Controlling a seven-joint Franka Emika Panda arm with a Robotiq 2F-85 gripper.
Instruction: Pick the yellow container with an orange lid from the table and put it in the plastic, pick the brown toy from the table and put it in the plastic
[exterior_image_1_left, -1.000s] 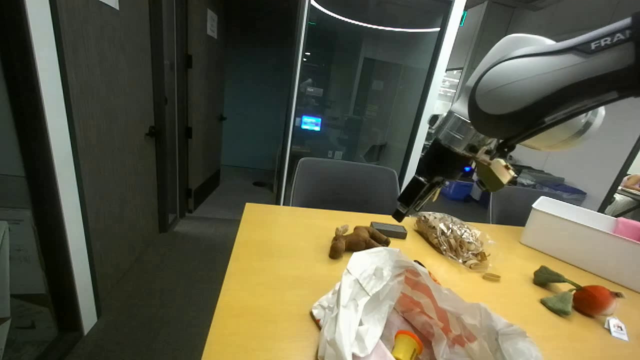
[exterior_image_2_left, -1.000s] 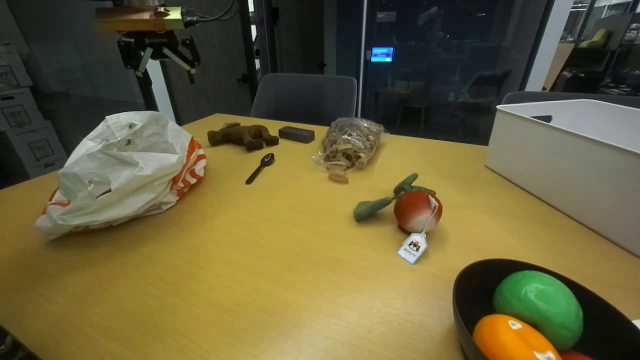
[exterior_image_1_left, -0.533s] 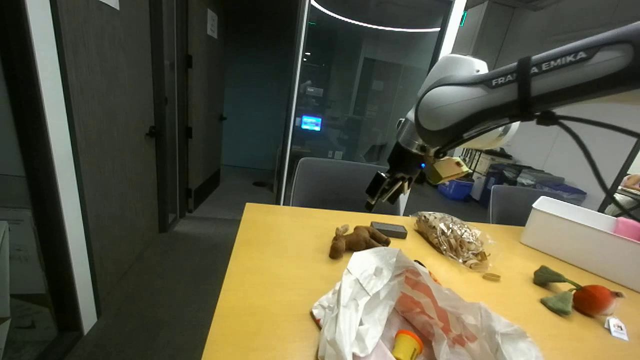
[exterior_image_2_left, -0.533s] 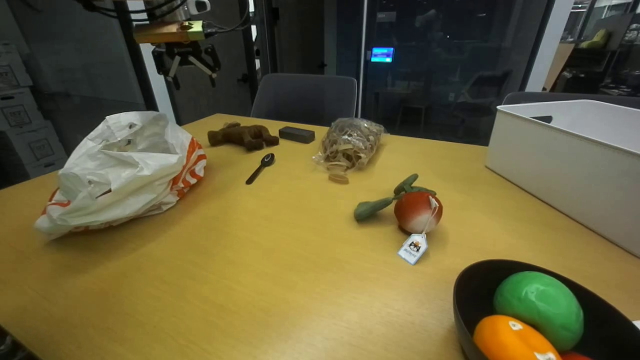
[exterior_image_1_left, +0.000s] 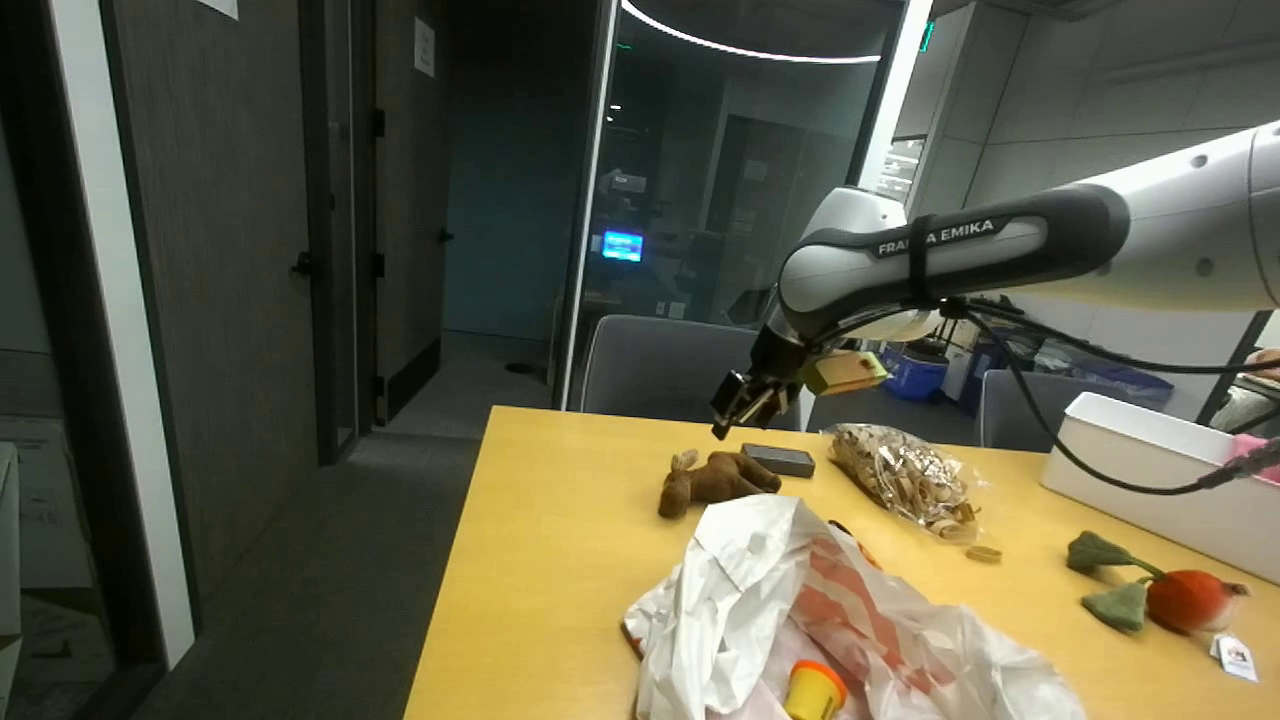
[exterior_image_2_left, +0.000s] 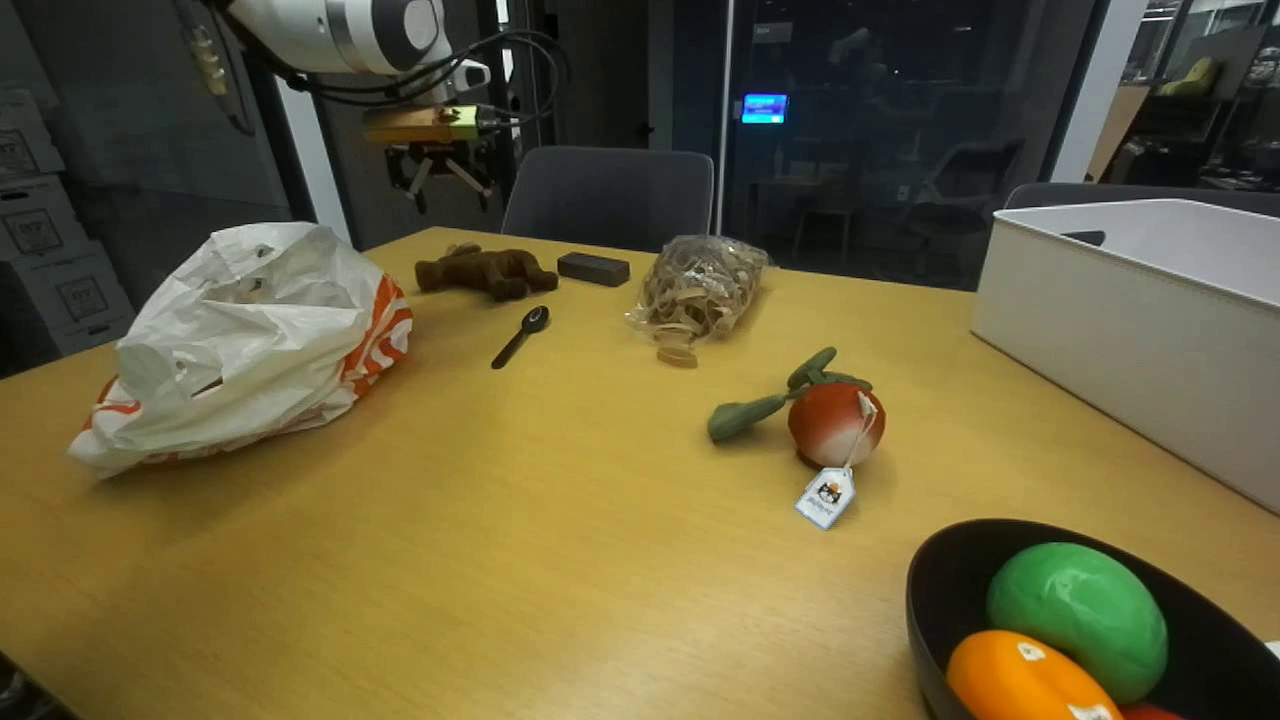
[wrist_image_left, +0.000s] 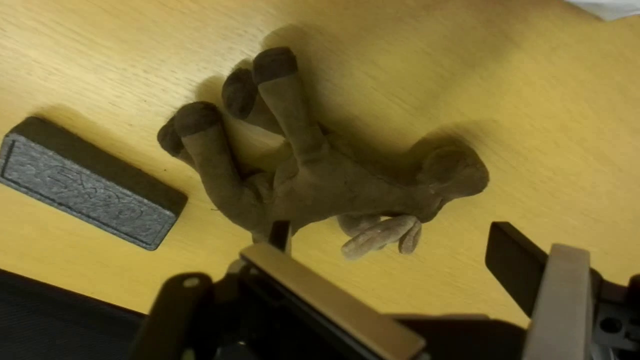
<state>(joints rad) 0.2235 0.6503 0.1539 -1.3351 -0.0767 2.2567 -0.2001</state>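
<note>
Exterior view, unlike wrist view: yellow container (exterior_image_1_left: 813, 693) inside plastic bag (exterior_image_1_left: 738, 585).

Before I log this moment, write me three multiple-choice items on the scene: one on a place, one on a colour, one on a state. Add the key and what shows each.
1. Where is the yellow container?
A) in the black bowl
B) in the plastic bag
C) in the white bin

2. What colour is the spoon?
A) white
B) green
C) black

3. How is the gripper?
A) open, holding nothing
B) fully shut
C) shut on the container

Right letters:
1: B, since an exterior view shows the container inside the bag's open mouth.
2: C, since the spoon looks black along its length in an exterior view.
3: A, since its fingers stand wide apart in the wrist view, while the brown toy lies on the table.
</note>
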